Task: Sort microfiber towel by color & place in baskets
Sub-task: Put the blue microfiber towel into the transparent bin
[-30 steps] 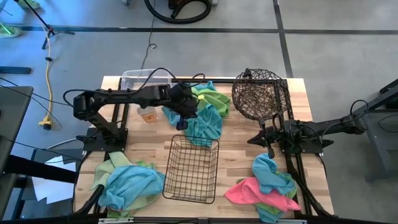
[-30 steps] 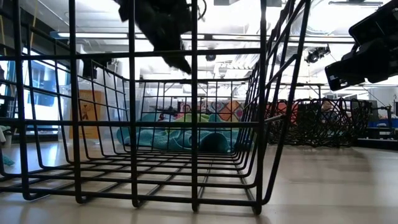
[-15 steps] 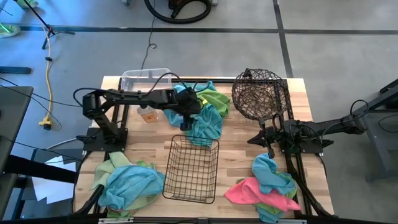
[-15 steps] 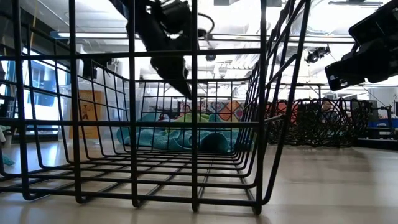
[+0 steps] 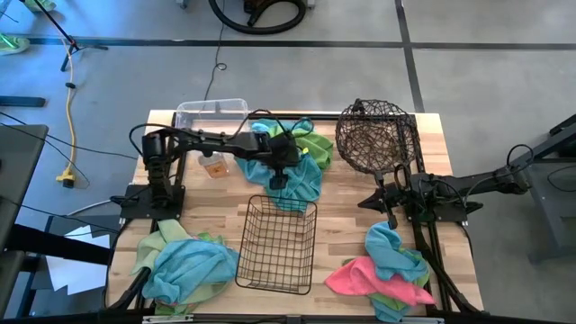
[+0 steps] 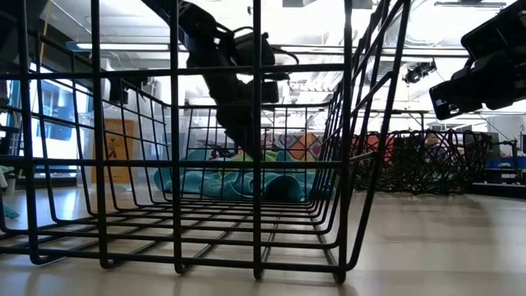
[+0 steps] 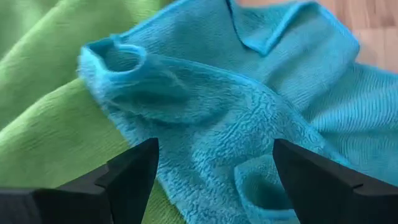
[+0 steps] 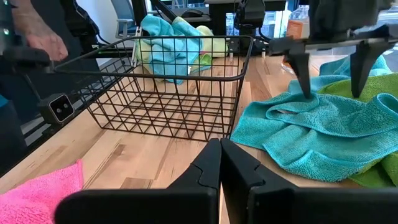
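The left claw (image 5: 278, 177) hangs with its jaws spread wide, a blue towel (image 7: 249, 118) directly beneath them and a green towel (image 7: 43, 124) beside it. The wire basket (image 5: 277, 245) stands just in front, empty. The right claw (image 8: 219, 163) waits by the round basket (image 5: 376, 135), pinched shut on nothing.

arms: two, matte black, jointed | cables: black, looped | jaws: dark, blocky
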Controlling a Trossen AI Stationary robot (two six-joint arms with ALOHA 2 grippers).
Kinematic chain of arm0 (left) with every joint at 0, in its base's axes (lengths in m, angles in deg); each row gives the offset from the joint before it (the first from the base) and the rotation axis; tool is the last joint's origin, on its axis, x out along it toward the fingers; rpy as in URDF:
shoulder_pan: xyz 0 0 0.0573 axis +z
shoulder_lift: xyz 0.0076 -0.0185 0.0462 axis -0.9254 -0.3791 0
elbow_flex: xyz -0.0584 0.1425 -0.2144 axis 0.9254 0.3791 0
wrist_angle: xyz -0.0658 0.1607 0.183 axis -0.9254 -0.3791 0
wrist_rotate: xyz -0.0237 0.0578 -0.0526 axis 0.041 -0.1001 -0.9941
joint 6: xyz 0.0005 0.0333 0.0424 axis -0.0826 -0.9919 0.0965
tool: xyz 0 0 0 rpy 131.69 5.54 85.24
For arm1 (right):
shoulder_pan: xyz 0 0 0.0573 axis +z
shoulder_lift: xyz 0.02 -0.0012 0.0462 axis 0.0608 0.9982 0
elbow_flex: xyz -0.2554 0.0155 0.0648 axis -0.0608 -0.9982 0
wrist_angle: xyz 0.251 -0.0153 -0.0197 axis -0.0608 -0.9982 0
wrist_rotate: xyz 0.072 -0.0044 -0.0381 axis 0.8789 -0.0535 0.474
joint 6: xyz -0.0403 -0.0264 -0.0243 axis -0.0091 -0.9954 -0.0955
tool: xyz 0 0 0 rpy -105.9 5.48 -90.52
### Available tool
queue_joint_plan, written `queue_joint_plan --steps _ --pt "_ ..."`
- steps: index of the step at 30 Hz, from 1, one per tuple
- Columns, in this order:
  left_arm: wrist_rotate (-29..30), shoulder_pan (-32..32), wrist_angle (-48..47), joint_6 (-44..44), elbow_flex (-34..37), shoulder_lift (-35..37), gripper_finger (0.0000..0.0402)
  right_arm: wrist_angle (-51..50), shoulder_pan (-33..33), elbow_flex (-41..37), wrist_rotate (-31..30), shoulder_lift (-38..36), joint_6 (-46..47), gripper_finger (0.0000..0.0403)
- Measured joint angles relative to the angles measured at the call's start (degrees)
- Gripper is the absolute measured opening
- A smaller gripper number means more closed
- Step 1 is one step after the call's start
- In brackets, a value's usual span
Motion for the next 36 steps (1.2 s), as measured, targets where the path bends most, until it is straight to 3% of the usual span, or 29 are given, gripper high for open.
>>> queue_joint_plan --steps 13,16,18,21,22,29,36 --pt "7.61 -0.77 0.12 -2.10 0.00 -5.13 0.0297 0.00 -0.01 0.01 0.00 0.01 -0.01 0.0000" --pt "9.77 -1.69 0.22 -3.87 0.00 -5.05 0.0249 0.00 -0.01 0.02 0.00 0.01 0.00 0.0000" --pt "9.98 -2.34 0.05 -4.82 0.00 -4.55 0.0182 0.00 -0.02 0.02 0.00 0.02 0.00 0.0000" --pt "8.49 -2.91 -0.01 -4.77 0.00 -3.08 0.0048 0.01 -0.01 0.01 0.01 0.00 -0.02 0.0000" --pt "7.12 -2.90 -0.14 -4.24 0.02 -2.42 0.0026 0.02 -0.01 0.00 0.00 0.01 -0.01 0.0000" --pt "2.18 -1.77 0.01 -3.28 0.08 6.04 0.0003 0.00 -0.02 0.02 0.00 0.00 0.00 0.0000" --pt "2.82 -1.81 1.17 -4.25 0.04 17.64 0.0000 0.02 0.00 0.02 0.02 0.02 -0.02 0.0000"
